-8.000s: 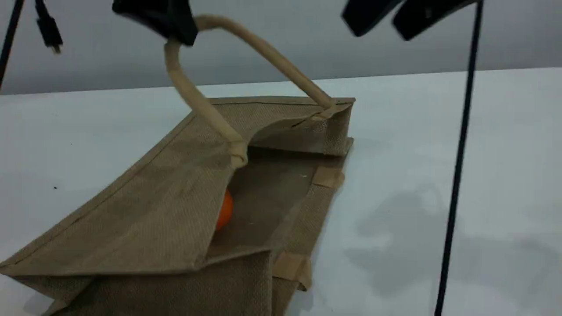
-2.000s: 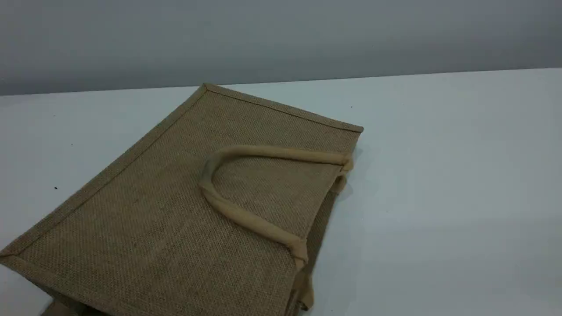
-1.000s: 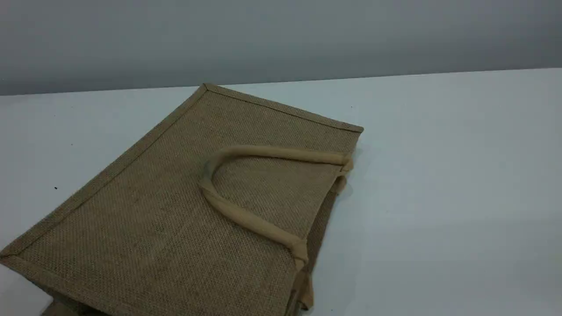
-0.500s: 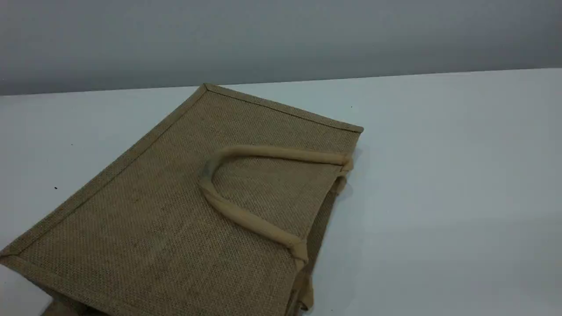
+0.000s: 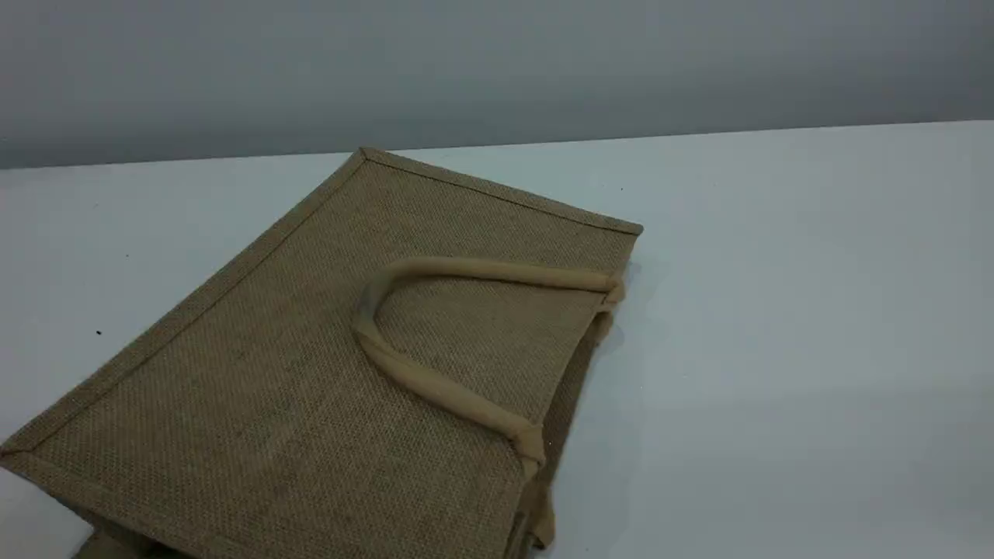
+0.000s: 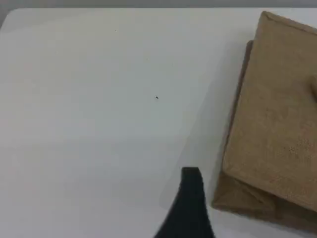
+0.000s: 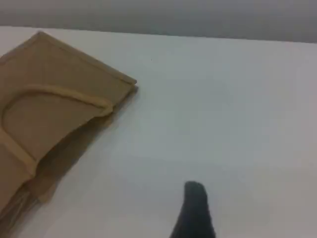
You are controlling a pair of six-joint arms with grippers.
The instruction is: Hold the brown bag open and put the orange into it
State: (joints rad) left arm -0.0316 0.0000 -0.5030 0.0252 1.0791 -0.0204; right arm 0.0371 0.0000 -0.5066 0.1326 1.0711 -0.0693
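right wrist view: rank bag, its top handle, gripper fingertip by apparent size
1. brown bag, cut off at the left edge.
2. handle, a long thin loop.
3. right gripper's fingertip, though it sits nearest the camera, so it only looks this big.

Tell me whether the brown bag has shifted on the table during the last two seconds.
No. The brown bag lies flat, its far corner at the same spot against the table back edge.

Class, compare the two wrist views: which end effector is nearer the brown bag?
Left, as far as the wrist views show. The left end effector hangs just beside the brown bag's corner; the right end effector has bare table between.
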